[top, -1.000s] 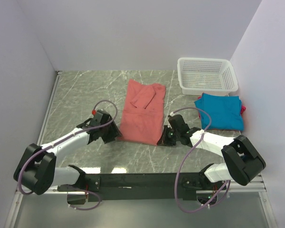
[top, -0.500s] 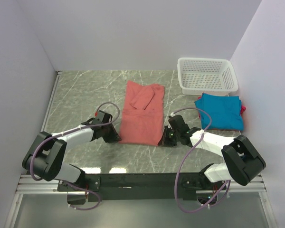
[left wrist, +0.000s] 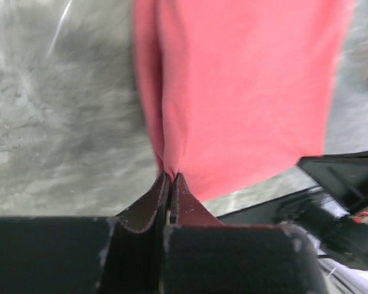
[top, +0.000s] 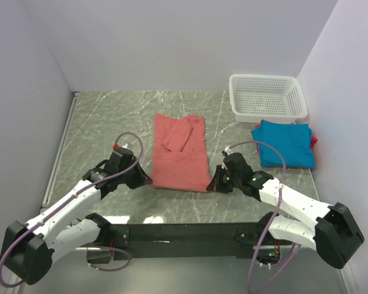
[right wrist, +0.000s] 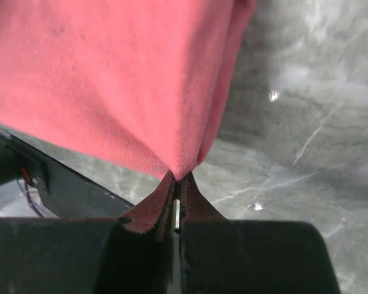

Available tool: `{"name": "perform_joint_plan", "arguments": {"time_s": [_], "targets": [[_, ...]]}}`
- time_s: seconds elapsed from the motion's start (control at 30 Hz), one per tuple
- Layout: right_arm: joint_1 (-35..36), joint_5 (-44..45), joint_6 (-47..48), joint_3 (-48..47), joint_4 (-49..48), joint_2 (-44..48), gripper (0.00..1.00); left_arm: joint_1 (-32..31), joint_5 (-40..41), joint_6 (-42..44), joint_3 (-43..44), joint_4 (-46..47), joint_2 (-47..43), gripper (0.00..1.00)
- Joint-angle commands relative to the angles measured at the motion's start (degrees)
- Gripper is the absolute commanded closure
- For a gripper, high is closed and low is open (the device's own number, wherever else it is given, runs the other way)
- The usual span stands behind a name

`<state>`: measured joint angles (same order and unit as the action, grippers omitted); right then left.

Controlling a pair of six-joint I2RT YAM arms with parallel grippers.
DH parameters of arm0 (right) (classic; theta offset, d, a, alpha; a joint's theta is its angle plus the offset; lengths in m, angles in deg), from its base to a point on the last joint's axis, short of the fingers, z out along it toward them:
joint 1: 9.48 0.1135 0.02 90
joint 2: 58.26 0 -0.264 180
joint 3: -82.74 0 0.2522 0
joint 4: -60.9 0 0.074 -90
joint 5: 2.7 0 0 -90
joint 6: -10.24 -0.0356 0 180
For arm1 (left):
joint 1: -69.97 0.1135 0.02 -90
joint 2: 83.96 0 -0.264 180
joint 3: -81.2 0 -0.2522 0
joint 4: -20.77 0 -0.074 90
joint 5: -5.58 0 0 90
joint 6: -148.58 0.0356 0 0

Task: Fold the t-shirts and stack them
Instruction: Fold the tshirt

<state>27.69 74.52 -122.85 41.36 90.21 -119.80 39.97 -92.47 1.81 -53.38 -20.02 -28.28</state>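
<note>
The left gripper (left wrist: 170, 177) and right gripper (right wrist: 178, 177) each clamp a near corner of the part-folded, unstacked red tee (top: 179, 153); the teal tee (top: 284, 144) to their right lies folded.

A: Table (top: 110, 122), grey-green marble. What lies on it?
B: Red tee (top: 181, 153) at centre, partly folded. Teal tee (top: 285, 144) folded at right, magenta sliver (top: 314, 140) at its edge. Basket (top: 268, 97) just behind.

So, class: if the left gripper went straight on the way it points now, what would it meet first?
The red t-shirt. The left gripper is shut on a near corner of it, so it would push straight into that cloth. What lies past the fold is hard to judge.
</note>
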Motion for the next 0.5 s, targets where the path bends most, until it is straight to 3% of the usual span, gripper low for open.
{"name": "perform_joint_plan", "arguments": {"time_s": [0.0,0.2,0.47], "targets": [[-0.9,5.4,2.7,-7.0,6.2,3.1,1.00,0.0,6.7,0.5,7.5,-5.8,-2.2,0.99],[-6.6,10.1,9.2,-21.2,8.9,-1.2,1.00,4.6,10.1,3.1,17.7,-2.5,4.3,0.99],[-14.4,4.3,13.1,-38.3,6.0,-16.3,1.00,11.1,10.8,8.3,35.8,2.3,20.0,0.99]]}}
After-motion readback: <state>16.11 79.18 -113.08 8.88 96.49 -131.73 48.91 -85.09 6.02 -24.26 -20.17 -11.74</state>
